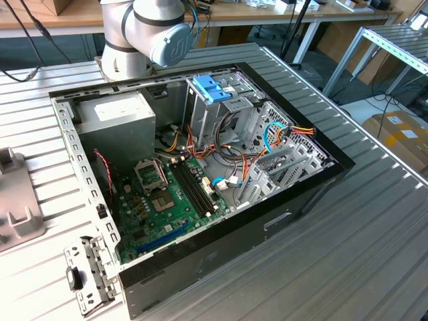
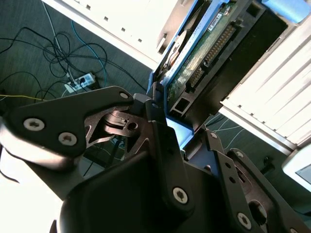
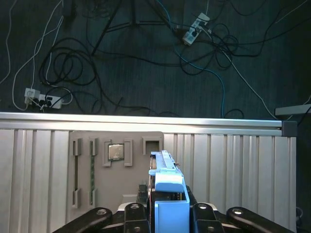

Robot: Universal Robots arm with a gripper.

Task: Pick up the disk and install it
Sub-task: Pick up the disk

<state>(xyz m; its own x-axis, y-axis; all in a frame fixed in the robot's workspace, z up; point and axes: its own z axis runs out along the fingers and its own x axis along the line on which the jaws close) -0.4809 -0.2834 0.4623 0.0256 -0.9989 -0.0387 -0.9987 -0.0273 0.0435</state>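
Status, as judged from the present state: pick-up is done, installation is not yet done. The tool is clamped on the disk, with the jaws closed against its two broad faces. The disk stands on edge in its light-blue frame. In the second wrist view its green circuit board is exposed. It is held over the ribbed worktop, near the edge beyond which the floor and loose leads are seen, and just beside a grey fixture plate that carries a chip. In the exterior view the open computer case lies on the worktop. The drive cage, with blue tabs, sits at the far side of the case. The power supply box is at the exterior view's left of the cage, and the motherboard is nearer. Whether a bay is free cannot be told. Cable bundles run close beside the cage on its near side and probably restrict the approach.
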